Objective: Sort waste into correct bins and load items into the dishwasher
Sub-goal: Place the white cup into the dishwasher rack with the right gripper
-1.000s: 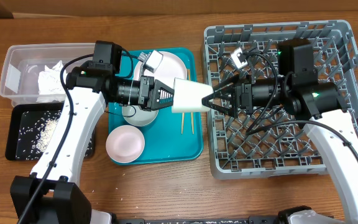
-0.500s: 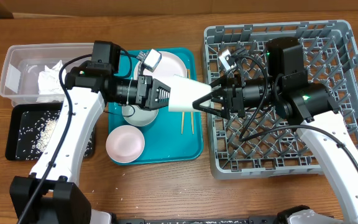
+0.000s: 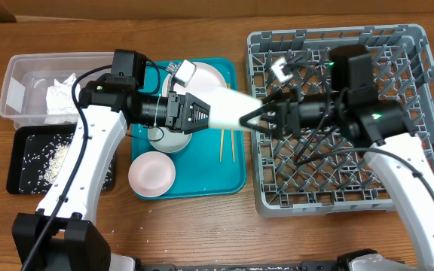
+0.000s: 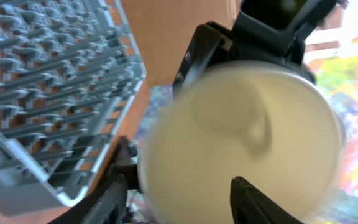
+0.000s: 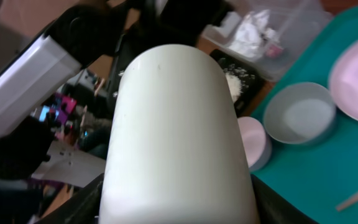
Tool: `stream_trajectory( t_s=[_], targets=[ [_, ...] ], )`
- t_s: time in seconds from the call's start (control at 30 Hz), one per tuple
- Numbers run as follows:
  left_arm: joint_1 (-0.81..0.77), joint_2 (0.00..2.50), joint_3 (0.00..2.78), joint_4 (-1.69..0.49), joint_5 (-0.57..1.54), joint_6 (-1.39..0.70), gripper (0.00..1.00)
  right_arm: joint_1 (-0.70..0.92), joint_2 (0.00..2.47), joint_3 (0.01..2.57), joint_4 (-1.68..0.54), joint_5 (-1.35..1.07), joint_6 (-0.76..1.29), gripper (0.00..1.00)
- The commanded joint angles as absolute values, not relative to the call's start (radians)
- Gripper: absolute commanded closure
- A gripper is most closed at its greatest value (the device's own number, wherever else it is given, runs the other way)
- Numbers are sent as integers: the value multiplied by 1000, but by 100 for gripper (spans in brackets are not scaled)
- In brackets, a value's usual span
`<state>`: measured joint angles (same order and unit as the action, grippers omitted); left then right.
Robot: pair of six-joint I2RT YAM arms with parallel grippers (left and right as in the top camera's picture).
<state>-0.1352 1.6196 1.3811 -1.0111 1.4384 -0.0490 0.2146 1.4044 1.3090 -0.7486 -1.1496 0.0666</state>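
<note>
The white cup (image 3: pixel 228 111) hangs on its side in the air, between the teal tray (image 3: pixel 202 184) and the grey dish rack (image 3: pixel 420 45) that fills the right half of the worktop (image 3: pixel 202 233). The right jaws are closed on the cup's narrow end, with a finger (image 5: pixel 79 205) against each flank. The left jaws stand parted at its wide end, their fingers (image 4: pixel 107 202) spread and pinching nothing that shows. On the teal tray lie the plate (image 3: pixel 209 75), the grey-green bowl (image 3: pixel 164 139), the pink bowl (image 3: pixel 151 173) and the chopsticks (image 3: pixel 227 144). By the worktop's left edge, the clear tub (image 3: pixel 13 83) holds crumpled napkins (image 3: pixel 62 98). Just nearer, the black tray (image 3: pixel 21 162) carries rice scraps (image 3: pixel 51 158).
</note>
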Motion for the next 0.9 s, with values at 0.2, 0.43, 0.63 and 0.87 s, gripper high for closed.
stream_trajectory(
  t_s=[0.2,0.43,0.63,0.87],
  targets=[
    [-115,1608,1397,-1013,996,-69,38,63,1330,1340,-1010,-602,168,59],
    [-131,1608,1396,-1029,505,-182,36,134,1324,1377,-1261,-274,265,59],
    [-132,1608,1396,-1051,387,-184,36,262,1353,1376,-1427,-141,355,59],
    [-131,1608,1396,-1069,354,-184,36,425,1447,1374,-1500,-60,447,58]
  ],
)
